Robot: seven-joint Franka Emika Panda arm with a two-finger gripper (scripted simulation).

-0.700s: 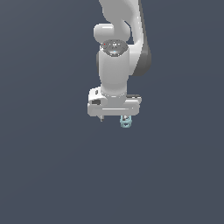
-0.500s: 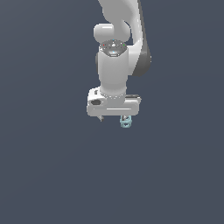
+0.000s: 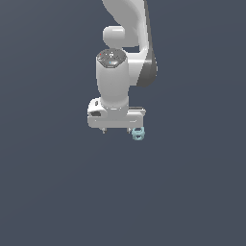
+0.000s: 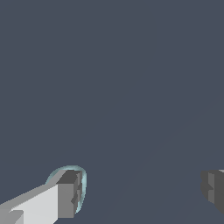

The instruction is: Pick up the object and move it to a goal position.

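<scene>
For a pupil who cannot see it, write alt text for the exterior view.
A white robot arm reaches down over a plain dark grey surface, its tool wide open. A tiny pale teal object with ring-like loops sits at the fingertip on the exterior view's right, not between the fingers.

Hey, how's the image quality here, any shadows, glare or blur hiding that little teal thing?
Exterior view: flat, even simulator light, no shadows; the teal object looks sharp but tiny. Wrist view: no glare; a finger hides most of the object.
</scene>
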